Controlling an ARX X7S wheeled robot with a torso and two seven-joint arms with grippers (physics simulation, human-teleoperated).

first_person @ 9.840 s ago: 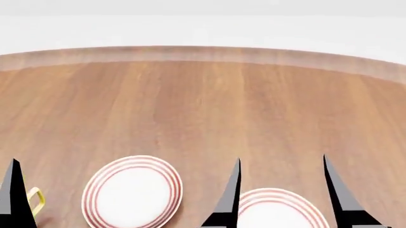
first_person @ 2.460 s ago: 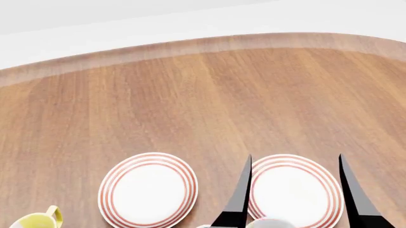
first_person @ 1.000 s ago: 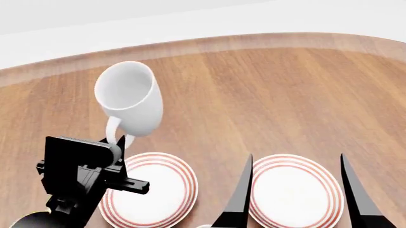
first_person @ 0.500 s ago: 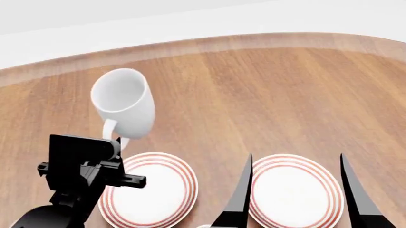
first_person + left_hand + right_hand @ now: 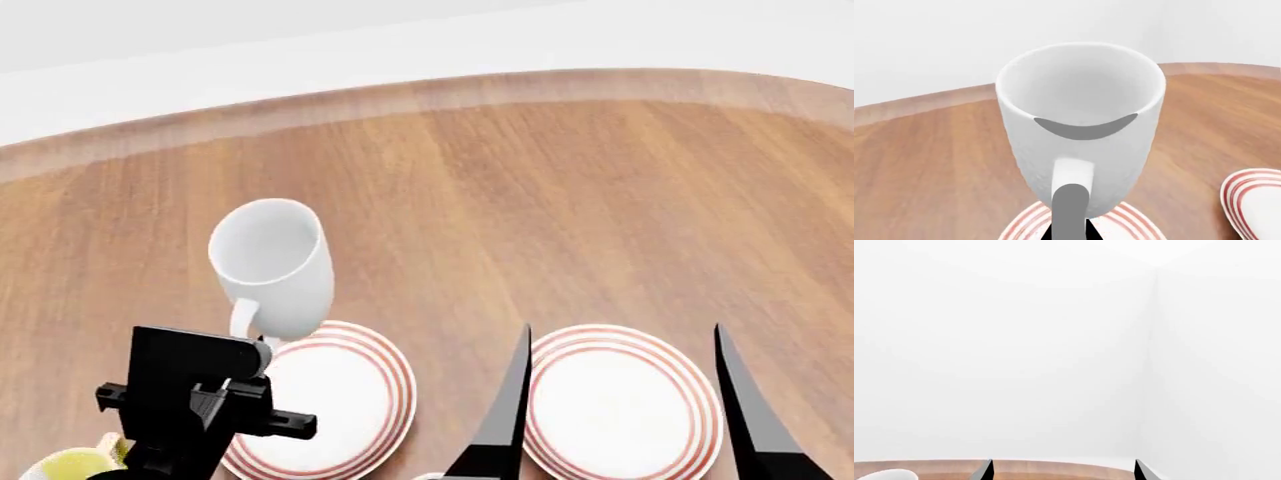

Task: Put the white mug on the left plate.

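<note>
White mug [image 5: 271, 265] grasped by its handle in left claw [image 5: 254, 350], hanging tilted above left plate's [image 5: 378, 400] 10 o'clock rim for set-down; right claw [image 5: 614, 400] released

The plain white mug [image 5: 271, 266] hangs tilted above the red-ringed left plate [image 5: 327, 398].

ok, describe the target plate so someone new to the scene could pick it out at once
On the wooden table, two round white plates with thin red rings sit side by side at the near edge. The left plate is the one partly behind the left gripper, with the white mug held by its handle just above its far rim. The matching right plate has nothing over it.
</note>
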